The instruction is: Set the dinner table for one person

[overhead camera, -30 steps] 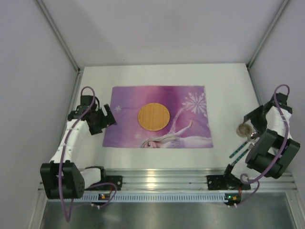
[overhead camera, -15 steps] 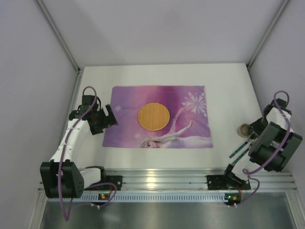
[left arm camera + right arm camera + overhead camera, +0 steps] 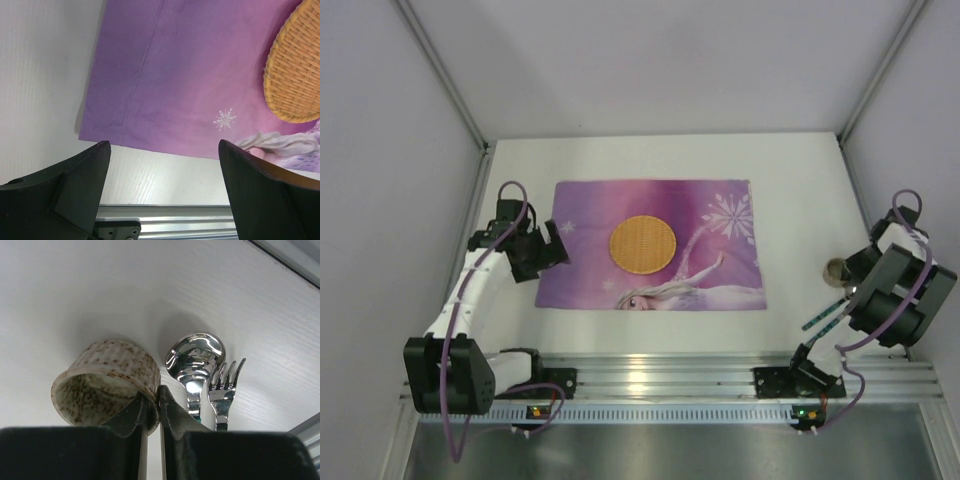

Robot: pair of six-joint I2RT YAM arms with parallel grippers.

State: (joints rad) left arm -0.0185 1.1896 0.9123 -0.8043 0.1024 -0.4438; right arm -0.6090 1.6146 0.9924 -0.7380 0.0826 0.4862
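On the right side of the white dinner table (image 3: 800, 180), a small speckled ceramic cup (image 3: 837, 268) stands close to the table's right edge. My right gripper (image 3: 850, 276) is shut on its wall. In the right wrist view one finger sits inside the cup (image 3: 102, 377) and the other outside, with the gripper (image 3: 159, 396) pinching the rim. A spoon (image 3: 196, 356) and a fork (image 3: 226, 385) lie just in front of the cup. My left gripper (image 3: 556, 250) hangs open over the left edge of the purple placemat (image 3: 590, 215), holding nothing.
A round woven mat (image 3: 643, 244) lies in the middle of the placemat and shows at the upper right of the left wrist view (image 3: 295, 75). The ribbed aluminium rail (image 3: 660, 372) runs along the near edge. Grey walls close in both sides.
My right gripper has closed on the cup's wall, and the right arm has moved down. The left arm has barely moved.
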